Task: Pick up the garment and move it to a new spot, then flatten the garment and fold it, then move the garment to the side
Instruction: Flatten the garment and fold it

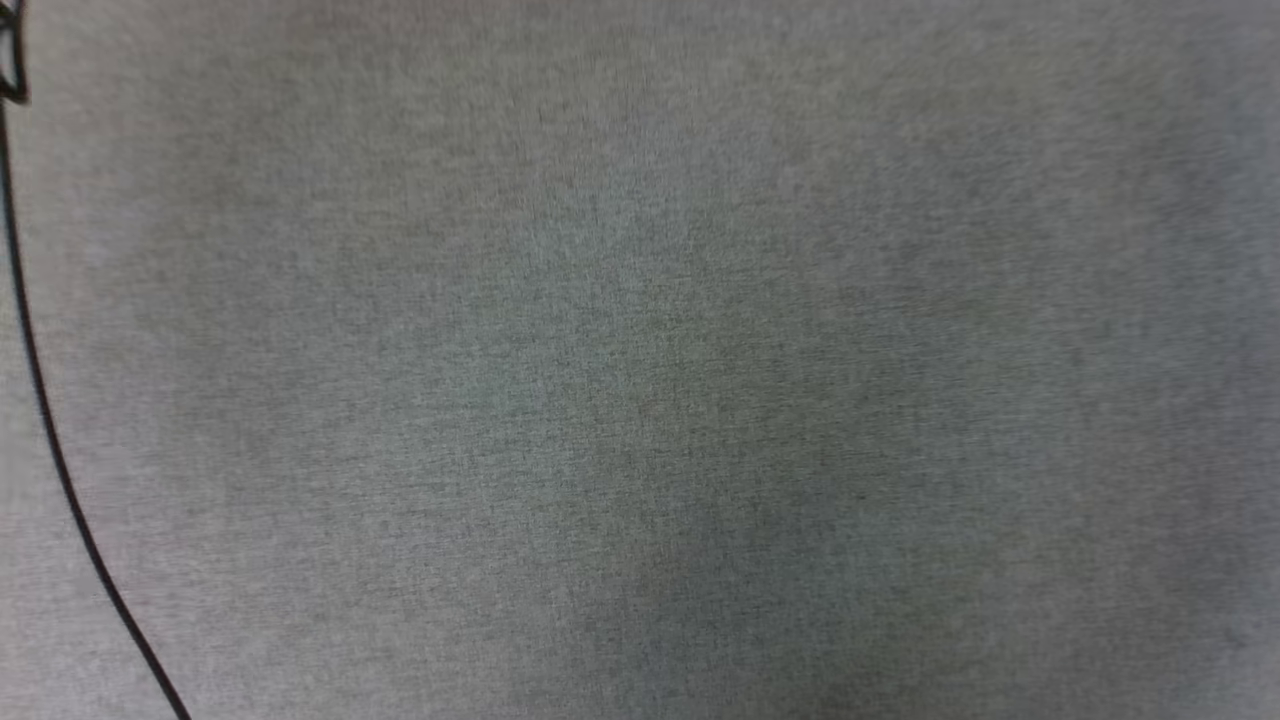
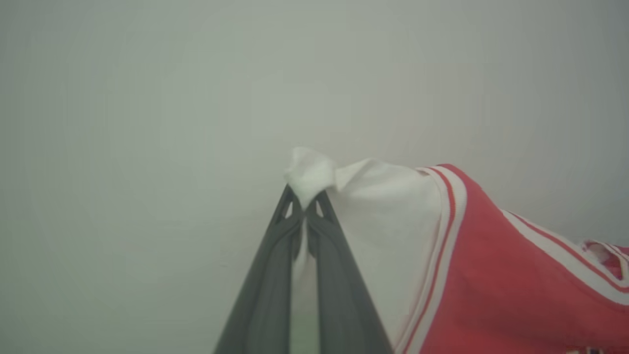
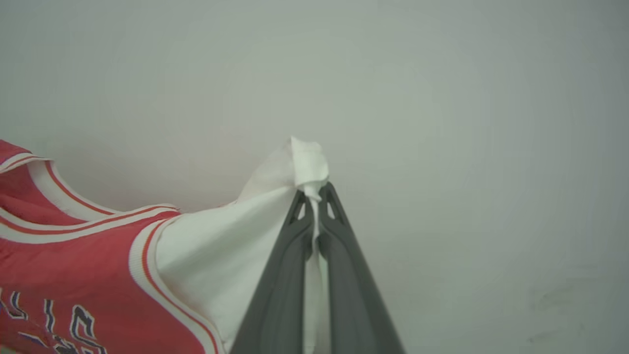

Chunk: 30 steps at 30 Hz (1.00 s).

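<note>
The garment is being held by two grippers at once. One white sleeve of the garment is being pinched by the left gripper. Its two dark fingers are being pressed tight together on the cloth, and a small bunch of white cloth is being pushed out past the tips. In the left wrist view, the red body of the garment is being seen just to the right of that sleeve. The striped trim is being shown between the white part and the red part.

The other white sleeve is being pinched the same way by the right gripper. Its fingers are being squeezed shut on the cloth too. In the right wrist view, the red body is being seen to the left of that sleeve, and black letters with white edges are being shown low on the red part.

A plain pale surface is being seen behind the garment in both wrist views.

In the head view, a gray cloth surface is being looked at, with a thin black cable along its left edge. How far these are from the garment cannot be told.
</note>
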Available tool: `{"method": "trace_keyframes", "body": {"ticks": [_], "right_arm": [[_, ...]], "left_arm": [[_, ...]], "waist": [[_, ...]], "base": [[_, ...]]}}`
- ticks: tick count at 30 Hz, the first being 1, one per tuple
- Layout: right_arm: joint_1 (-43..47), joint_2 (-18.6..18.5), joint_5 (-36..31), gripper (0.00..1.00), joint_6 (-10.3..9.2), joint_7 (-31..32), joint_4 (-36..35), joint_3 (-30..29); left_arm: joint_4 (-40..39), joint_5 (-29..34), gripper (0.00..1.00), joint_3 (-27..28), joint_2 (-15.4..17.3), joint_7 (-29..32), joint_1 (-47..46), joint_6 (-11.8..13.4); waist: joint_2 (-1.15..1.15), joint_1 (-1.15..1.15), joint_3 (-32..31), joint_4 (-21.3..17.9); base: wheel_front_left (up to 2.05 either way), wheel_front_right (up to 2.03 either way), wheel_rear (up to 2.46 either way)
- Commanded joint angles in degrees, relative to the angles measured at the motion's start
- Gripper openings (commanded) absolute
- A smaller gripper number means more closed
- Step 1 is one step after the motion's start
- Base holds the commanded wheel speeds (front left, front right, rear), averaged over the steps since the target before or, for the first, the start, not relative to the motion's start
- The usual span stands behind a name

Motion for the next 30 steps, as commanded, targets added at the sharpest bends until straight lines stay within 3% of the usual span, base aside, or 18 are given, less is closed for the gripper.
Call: {"method": "trace_keyframes", "body": {"ticks": [1, 8, 13, 21, 30], "right_arm": [[0.60, 0.27, 1.03, 0.00, -0.06, -0.75, 1.38, 1.47], [5.69, 0.34, 6.27, 0.00, -0.06, -3.82, 4.44, 6.79], [14.45, 0.48, 11.87, 0.00, -0.06, -5.49, 4.34, 11.16], [29.95, -0.77, 19.18, 0.00, -0.06, -7.03, 1.93, 16.84], [49.88, -4.27, 26.35, 0.00, -0.05, -8.98, -3.44, 21.37]], "left_arm": [[1.99, -0.18, 0.00, -0.45, -0.37, -0.46, 0.27, -1.03], [7.67, -1.67, 0.00, -0.44, -2.13, -1.70, 4.99, -3.92], [8.70, -2.88, 0.00, 0.43, -3.08, -2.31, 14.31, -5.05], [0.57, -2.34, 0.00, 5.53, -3.43, -2.36, 32.99, -5.57], [-11.73, 0.74, 0.00, 12.53, -6.08, -2.37, 59.25, -3.85]], "waist": [[0.00, -0.01, 2.86, 0.49], [0.00, -0.01, 2.99, 0.95], [0.00, -0.01, -0.85, 0.84], [0.00, -0.01, -8.69, 1.05], [0.00, -0.01, -19.86, 1.78]], "base": [[0.00, 0.00, 0.00], [0.00, 0.00, 0.00], [0.00, 0.00, 0.00], [0.00, 0.00, 0.00], [0.00, 0.00, 0.00]]}}
